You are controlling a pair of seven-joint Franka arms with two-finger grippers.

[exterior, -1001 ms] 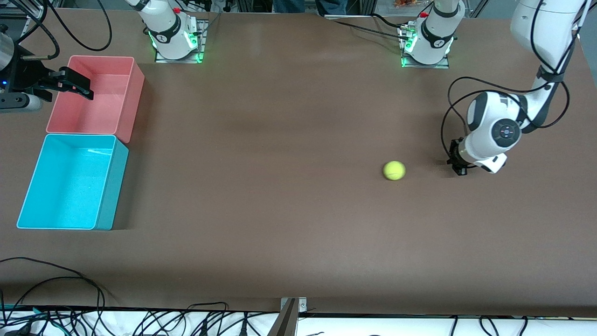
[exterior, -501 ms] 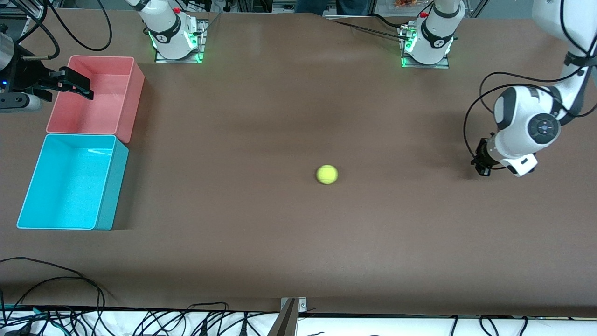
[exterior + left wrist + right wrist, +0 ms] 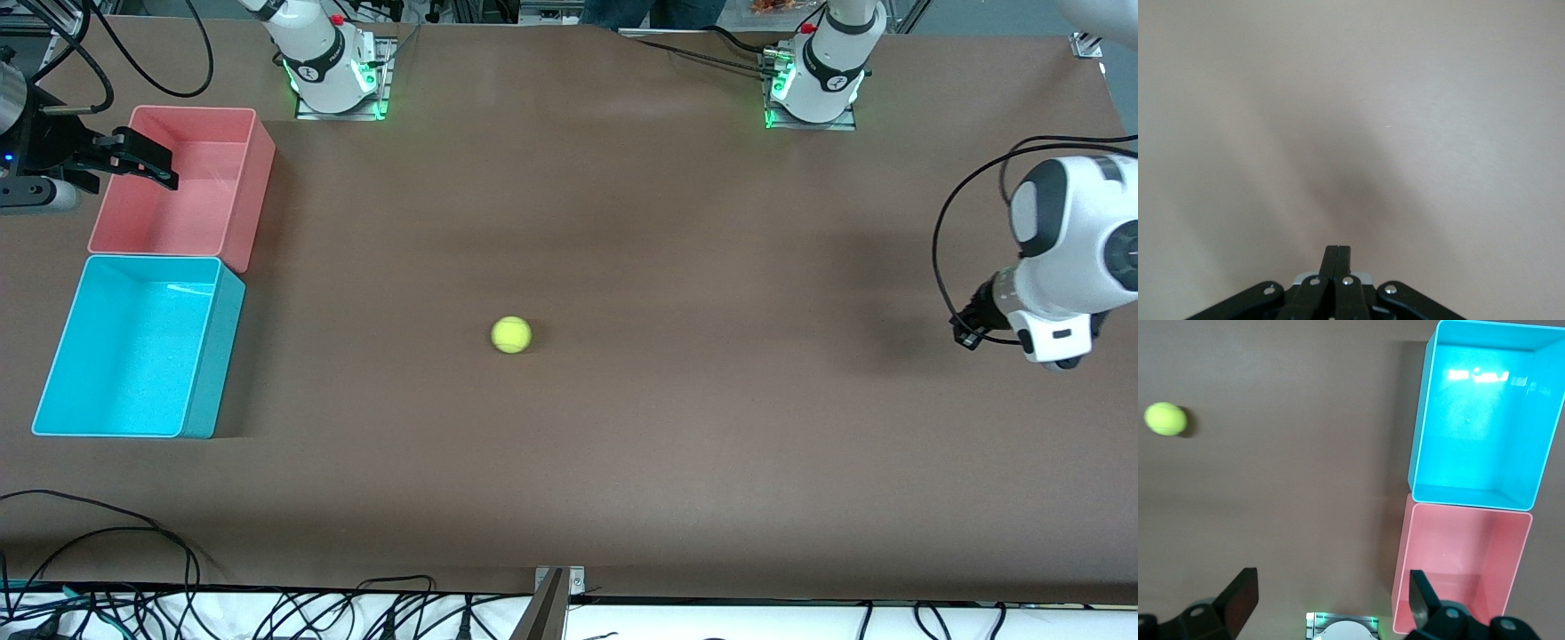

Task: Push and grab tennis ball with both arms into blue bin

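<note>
The tennis ball (image 3: 511,334) lies on the bare brown table near its middle, well apart from both grippers; it also shows in the right wrist view (image 3: 1165,419). The blue bin (image 3: 213,356) stands empty at the right arm's end of the table, and shows in the right wrist view (image 3: 1423,420). My left gripper (image 3: 965,337) is shut and empty, raised well over bare table at the left arm's end; the left wrist view shows its closed fingers (image 3: 1337,257). My right gripper (image 3: 142,164) is open and empty, up over the pink bin's outer edge (image 3: 1331,600).
A pink bin (image 3: 253,196) of like size stands empty against the blue bin, farther from the front camera (image 3: 1405,567). The arm bases (image 3: 333,67) stand along the table's back edge. Cables lie along the table's front edge (image 3: 133,533).
The ball has rolled across the table toward the blue bin's end. My left arm has drawn back toward its own end of the table. The right arm has not moved.
</note>
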